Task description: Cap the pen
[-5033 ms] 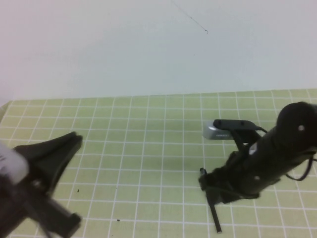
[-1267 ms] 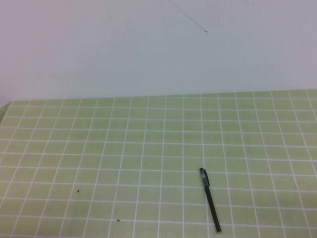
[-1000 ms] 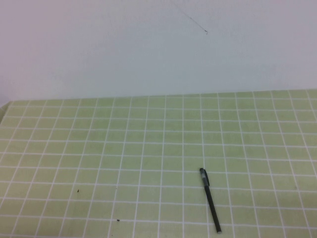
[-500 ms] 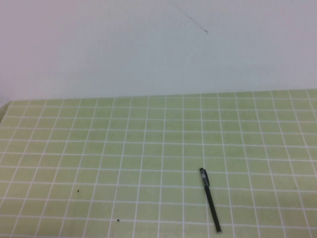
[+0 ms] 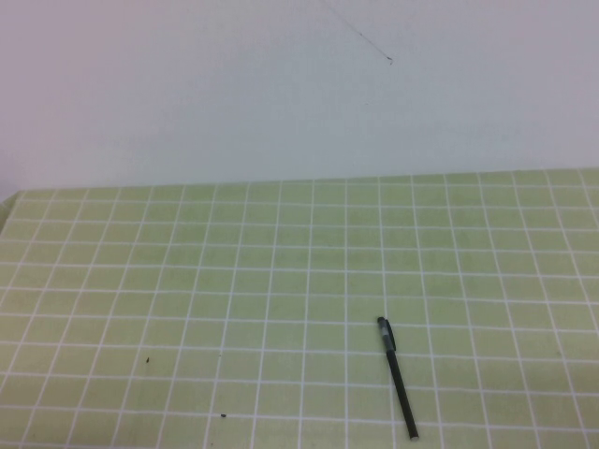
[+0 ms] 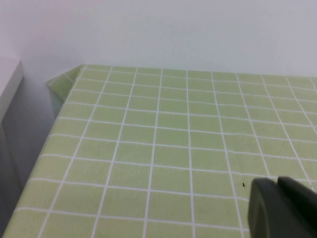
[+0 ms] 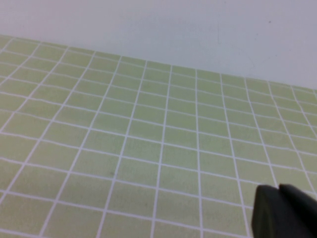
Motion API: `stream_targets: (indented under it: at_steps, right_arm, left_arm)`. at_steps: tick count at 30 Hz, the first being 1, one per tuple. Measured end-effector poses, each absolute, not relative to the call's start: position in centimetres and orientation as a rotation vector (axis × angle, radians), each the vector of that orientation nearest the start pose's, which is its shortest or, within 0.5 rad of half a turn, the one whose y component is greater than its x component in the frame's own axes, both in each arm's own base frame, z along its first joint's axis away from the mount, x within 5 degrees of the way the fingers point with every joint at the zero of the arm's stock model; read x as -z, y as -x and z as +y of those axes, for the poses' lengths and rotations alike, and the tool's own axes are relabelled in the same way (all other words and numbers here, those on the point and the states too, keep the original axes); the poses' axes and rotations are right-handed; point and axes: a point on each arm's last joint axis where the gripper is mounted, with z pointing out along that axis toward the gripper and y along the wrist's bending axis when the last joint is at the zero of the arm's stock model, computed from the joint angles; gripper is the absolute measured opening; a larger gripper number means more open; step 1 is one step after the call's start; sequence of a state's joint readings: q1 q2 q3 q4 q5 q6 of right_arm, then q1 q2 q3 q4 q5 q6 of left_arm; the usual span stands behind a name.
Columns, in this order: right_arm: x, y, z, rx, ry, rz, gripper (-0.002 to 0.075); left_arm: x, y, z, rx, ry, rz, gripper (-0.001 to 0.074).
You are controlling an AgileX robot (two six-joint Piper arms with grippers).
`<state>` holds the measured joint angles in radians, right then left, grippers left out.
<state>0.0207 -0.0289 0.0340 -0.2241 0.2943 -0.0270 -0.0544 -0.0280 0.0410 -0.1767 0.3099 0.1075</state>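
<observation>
The pen [image 5: 397, 377] was laid flat on the green gridded surface [image 5: 234, 299]. The left gripper [image 6: 282, 208] and right gripper [image 7: 282, 210] were barely glimpsed above that surface, away from the pen; whether their jaws were spread could not be told.

Bright, even, diffuse light; faint shadows; all views slightly soft
</observation>
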Motion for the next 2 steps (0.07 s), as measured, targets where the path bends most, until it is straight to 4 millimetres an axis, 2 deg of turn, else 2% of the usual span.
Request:
stream_targets:
  at_steps: [2]
  right_arm:
    - [-17.73, -5.37, -0.48, 0.215, 0.184, 1.771, -0.0003]
  left_arm:
    - [-17.33, -5.31, -0.78, 0.131, -0.032, 1.803, 0.0000]
